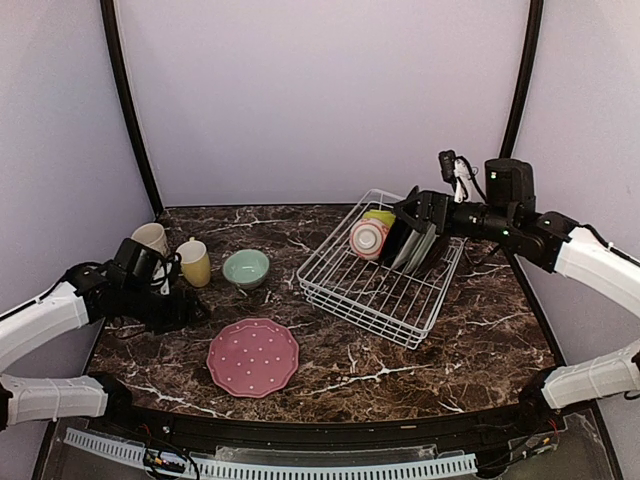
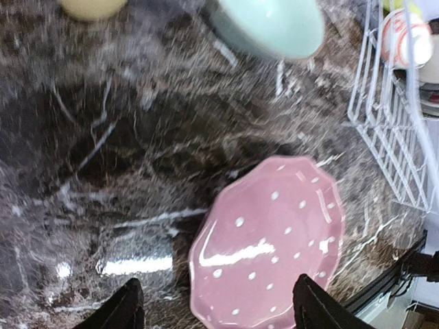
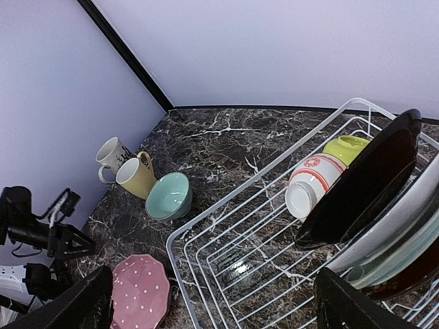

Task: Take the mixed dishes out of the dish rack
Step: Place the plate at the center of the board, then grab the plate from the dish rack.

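Note:
The white wire dish rack (image 1: 372, 292) holds a pink-striped bowl (image 1: 368, 238), a lime bowl (image 1: 380, 216), a black plate (image 1: 400, 245) and paler plates (image 1: 422, 248) on edge. My right gripper (image 1: 405, 212) is open and empty just above the black plate (image 3: 363, 185), over the rack (image 3: 234, 192). The pink dotted plate (image 1: 253, 357), mint bowl (image 1: 246, 268), yellow mug (image 1: 194, 262) and beige mug (image 1: 151, 239) are on the table. My left gripper (image 1: 195, 312) is open and empty, above the table left of the pink plate (image 2: 267, 240).
The dark marble table (image 1: 480, 340) is walled on three sides. The near half of the rack floor (image 3: 274, 260) is bare. The mint bowl (image 2: 271, 27) lies beyond the left gripper (image 2: 218, 312), and the rack's corner (image 2: 391, 130) is to its right.

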Available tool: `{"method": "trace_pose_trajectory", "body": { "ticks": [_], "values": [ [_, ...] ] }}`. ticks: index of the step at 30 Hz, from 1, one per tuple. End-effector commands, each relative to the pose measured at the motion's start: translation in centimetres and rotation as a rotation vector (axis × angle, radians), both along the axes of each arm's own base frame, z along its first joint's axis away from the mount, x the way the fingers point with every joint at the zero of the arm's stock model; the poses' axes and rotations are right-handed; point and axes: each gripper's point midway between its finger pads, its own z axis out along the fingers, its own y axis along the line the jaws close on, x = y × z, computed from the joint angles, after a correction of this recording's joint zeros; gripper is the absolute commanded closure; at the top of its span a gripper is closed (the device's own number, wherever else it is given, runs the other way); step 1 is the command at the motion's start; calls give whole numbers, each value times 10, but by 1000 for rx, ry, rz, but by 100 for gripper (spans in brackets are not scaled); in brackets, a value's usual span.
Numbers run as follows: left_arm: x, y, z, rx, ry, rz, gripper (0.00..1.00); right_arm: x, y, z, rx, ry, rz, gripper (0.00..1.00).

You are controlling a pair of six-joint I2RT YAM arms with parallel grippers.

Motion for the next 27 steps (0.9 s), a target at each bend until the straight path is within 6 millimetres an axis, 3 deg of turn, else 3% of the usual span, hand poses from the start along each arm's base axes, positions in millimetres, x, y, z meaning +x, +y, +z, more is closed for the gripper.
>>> {"method": "trace_pose_trajectory", "body": {
  "ticks": [1,2,5,10,14,18,20,24,27],
  "values": [
    [33,1,80,14,-270,-21,24,2,-20,-10,-71,18,-83,1],
    [41,-2,95,14,-332,-47,23,3,-24,-12,-85,25,-105,1],
    [66,-18,167,-27,-539,-105,20,7,-42,-28,-149,98,-206,1],
    [107,-51,260,-94,-790,-218,19,18,-89,-54,-262,238,-460,1],
    [132,-75,300,-118,-879,-295,19,17,-109,-64,-272,313,-548,1],
    [150,-83,305,-66,-916,-336,19,20,-113,-62,-234,319,-571,10],
    [156,-82,296,-20,-917,-342,19,25,-111,-57,-215,312,-580,16],
    [158,-76,266,41,-886,-348,19,40,-99,-45,-194,309,-564,20],
    [155,-72,255,62,-877,-346,19,54,-84,-40,-187,313,-523,24]
  ]
}}
